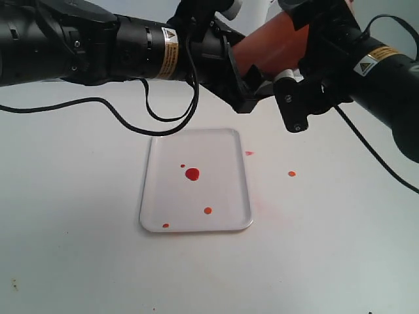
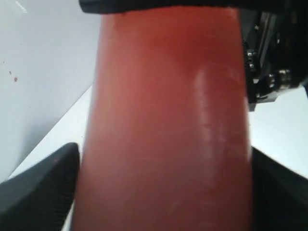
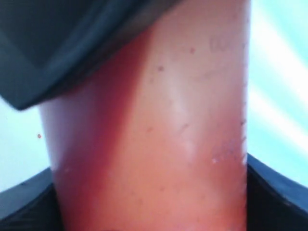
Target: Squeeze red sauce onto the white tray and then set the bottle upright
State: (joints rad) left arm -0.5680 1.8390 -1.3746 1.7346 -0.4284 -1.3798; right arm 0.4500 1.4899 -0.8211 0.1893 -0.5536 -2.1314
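Observation:
The bottle [image 1: 272,46], orange-red and translucent, is held tilted in the air above the far end of the white tray [image 1: 163,190]. My right gripper grips its body; my left gripper is still closing around it. My left gripper [image 1: 243,82] reaches in from the left and my right gripper [image 1: 298,85] from the right. In the left wrist view the bottle [image 2: 168,130] fills the space between the fingers [image 2: 43,187], and likewise the bottle [image 3: 159,144] in the right wrist view. Red sauce [image 1: 192,174] lies as a blob and a few small drops on the tray. The nozzle is hidden behind the grippers.
Two stray red drops [image 1: 291,174] lie on the white table to the right of the tray. A black cable [image 1: 131,121] loops down from the left arm to the tray's far left corner.

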